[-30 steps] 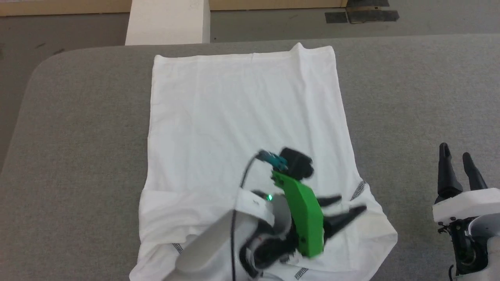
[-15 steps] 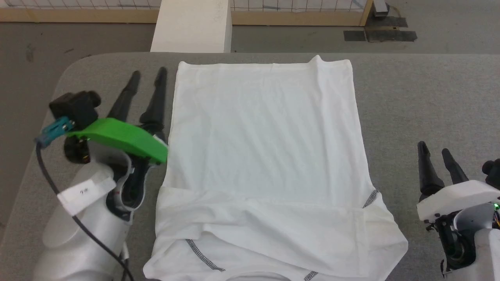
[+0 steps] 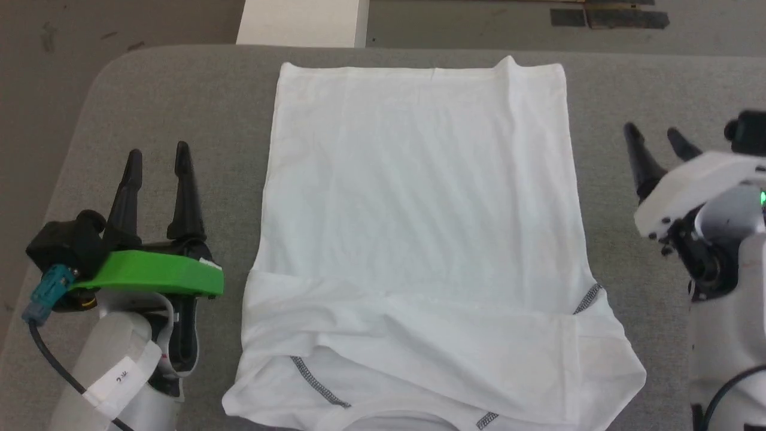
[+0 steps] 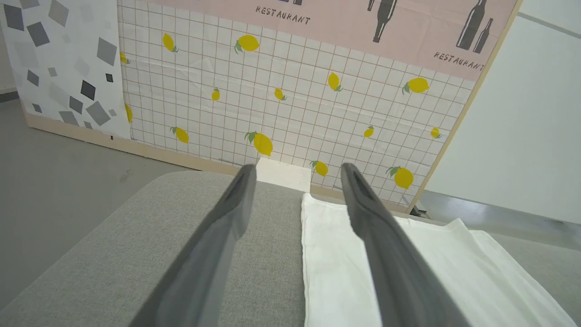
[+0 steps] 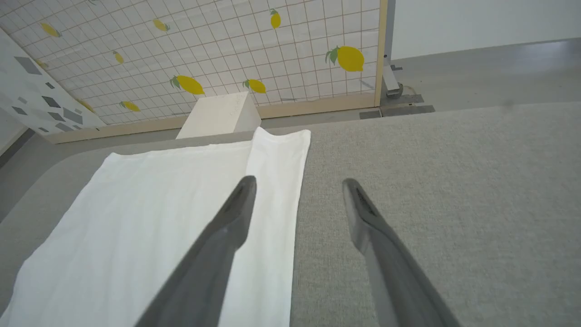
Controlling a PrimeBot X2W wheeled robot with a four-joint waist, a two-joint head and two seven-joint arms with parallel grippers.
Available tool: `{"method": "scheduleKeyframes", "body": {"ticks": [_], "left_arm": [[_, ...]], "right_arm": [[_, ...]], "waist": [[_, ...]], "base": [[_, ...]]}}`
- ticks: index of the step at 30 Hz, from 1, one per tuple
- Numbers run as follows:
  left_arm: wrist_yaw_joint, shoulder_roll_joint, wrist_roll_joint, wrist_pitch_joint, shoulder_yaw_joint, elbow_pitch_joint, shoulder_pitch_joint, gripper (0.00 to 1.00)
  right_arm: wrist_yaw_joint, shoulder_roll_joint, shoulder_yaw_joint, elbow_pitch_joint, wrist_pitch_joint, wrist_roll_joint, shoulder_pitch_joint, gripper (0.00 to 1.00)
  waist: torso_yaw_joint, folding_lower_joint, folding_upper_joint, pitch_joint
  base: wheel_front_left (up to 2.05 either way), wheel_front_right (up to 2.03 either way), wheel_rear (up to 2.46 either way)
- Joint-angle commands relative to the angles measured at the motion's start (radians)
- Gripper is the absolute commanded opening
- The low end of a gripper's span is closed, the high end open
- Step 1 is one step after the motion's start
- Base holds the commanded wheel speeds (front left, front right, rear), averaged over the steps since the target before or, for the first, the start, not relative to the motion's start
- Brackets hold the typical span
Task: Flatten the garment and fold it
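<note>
You are pausing between folds. The shirt (image 3: 419,209) is lying flat mid-table (image 3: 149,90) with its sleeves lying folded in. Its collar end is sitting at the near edge and its hem is pointing at the far edge, so the long axis is running near to far. The left jaws and the right jaws are flanking it, both standing apart and empty. Next, I judge, you are needing grips on both far corners to carry them collarward.
</note>
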Motion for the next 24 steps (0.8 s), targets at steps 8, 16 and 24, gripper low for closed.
{"method": "scheduleKeyframes", "body": {"ticks": [8,16,24], "left_arm": [[-0.046,-0.076,0.041,-0.004,0.055,-0.101,0.007,1.00],[-0.104,-0.137,0.082,-0.004,0.069,-0.114,-0.046,1.00],[-0.141,-0.181,0.120,-0.004,0.104,-0.119,-0.056,1.00]], "right_arm": [[-0.001,-0.111,0.015,0.129,0.262,-0.135,-0.370,1.00],[-0.001,-0.182,0.024,0.243,0.488,-0.296,-0.621,1.00],[-0.001,-0.205,0.108,0.289,0.678,-0.390,-0.683,1.00]], "waist": [[0.095,0.0000,0.0000,0.224],[0.187,0.0000,0.0000,0.360],[0.220,0.0000,0.0000,0.430]], "base": [[0.00,0.00,0.00],[0.00,0.00,0.00],[0.00,0.00,0.00]]}}
